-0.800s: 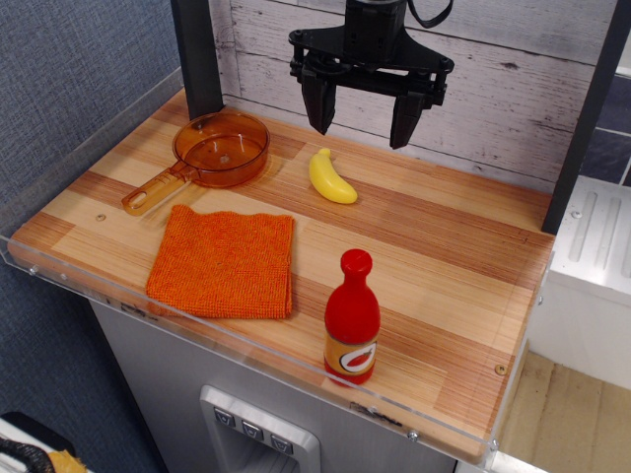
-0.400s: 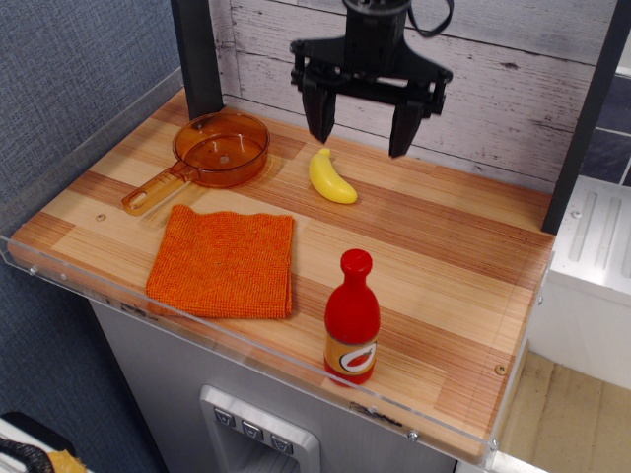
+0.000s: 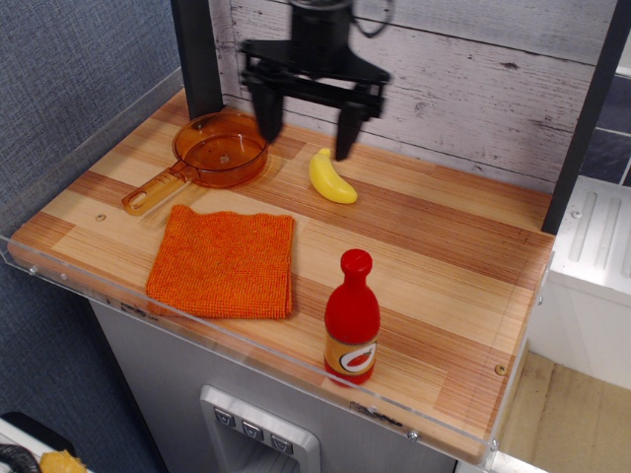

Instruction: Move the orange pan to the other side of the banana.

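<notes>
glossy translucent pan (image 3: 221, 148), woven cloth (image 3: 225, 261), wood-grain table (image 3: 444, 256)

pan: orange pan (image 3: 221, 148), see-through amber, sitting upright at the back left of the tabletop (image 3: 444, 256), handle pointing front-left
banana: banana (image 3: 331, 177), plain yellow, lying flat just right of the pan, not touching it

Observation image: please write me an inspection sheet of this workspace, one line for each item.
Surface: wooden tabletop, level.
Job's things: orange pan upright at back left, handle toward front left; banana lying to its right, apart from it.
Clutter: orange cloth flat in front of the pan; red bottle upright near front edge.
Grippers: gripper open, empty, above the pan-banana gap.
Cables: black cable above the gripper.
Surroundings: plank wall behind.
</notes>
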Tool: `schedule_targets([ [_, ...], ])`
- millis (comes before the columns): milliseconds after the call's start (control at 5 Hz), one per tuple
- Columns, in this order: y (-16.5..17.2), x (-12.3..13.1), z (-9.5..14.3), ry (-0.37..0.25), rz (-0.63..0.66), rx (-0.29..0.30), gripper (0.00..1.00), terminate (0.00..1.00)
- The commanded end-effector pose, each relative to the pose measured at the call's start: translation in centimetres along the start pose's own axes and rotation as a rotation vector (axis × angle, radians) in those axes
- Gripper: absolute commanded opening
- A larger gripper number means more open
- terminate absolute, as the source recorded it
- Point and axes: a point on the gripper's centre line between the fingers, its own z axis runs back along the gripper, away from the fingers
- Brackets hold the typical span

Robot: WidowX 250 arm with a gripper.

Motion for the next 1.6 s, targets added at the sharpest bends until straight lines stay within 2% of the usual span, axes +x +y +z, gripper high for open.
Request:
schedule_targets([
  [0, 5.5, -0.3, -1.1, 0.024, -0.101, -0.016, 1.00, 0.00],
  [200, 7.7, -1.2, -1.7, 0.013, -0.166, 0.018, 1.00, 0.00],
  [400, 9.9, -2.1, -2.8, 0.053, -0.175, 0.034, 1.00, 0.00],
  [600, 11.1, -2.6, -4.0, 0.001, -0.242, 0.097, 1.00, 0.00],
  [1000, 12.4, -2.3, -5.9, -0.071, -0.298, 0.083, 1.00, 0.00],
  [1400, 13.0, -1.7, -6.6, -0.030, -0.288, 0.009, 1.00, 0.00],
])
